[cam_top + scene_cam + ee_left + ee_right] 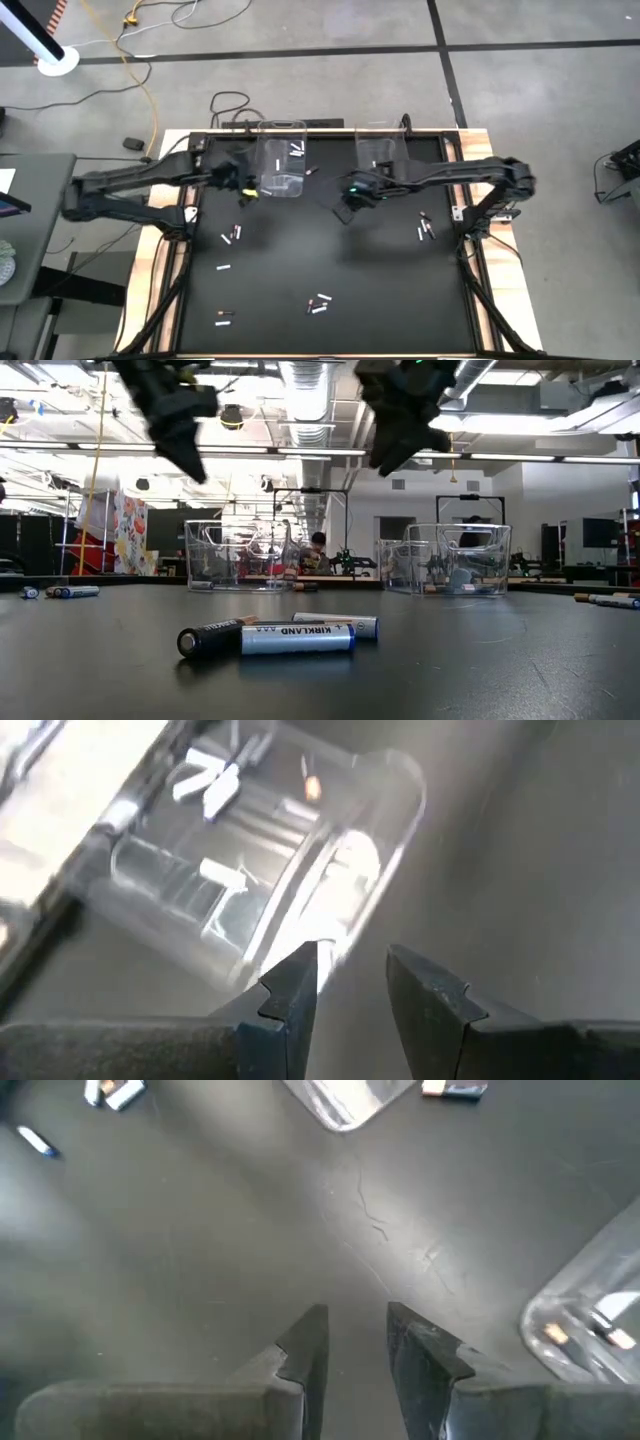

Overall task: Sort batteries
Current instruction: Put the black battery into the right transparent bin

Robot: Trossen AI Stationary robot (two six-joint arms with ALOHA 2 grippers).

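High view first: a matte black table top in a pale wooden frame, and two clear, hard plastic bins near its far edge. The left bin has rounded corners and a few white batteries lying inside. The right bin sits at about three o'clock from it. The left gripper hovers at the left bin's seven o'clock corner. The right gripper hangs at seven o'clock from the right bin. Slim loose batteries are scattered: three at six o'clock of the left gripper, four at four o'clock of the right gripper, more toward the near edge.

Low view: a dark cell and a silvery one labelled KIRKLAND lie touching in the foreground, smooth cylinders on the dull surface. Both grippers hang high above the table.

Left wrist view: the dark, angular fingers stand apart with nothing between them, the glossy bin wall just beyond at twelve o'clock, white cells inside.

Right wrist view: the fingers are parted and empty over bare, faintly scratched black surface; a dark red-tipped battery lies well off at one o'clock.
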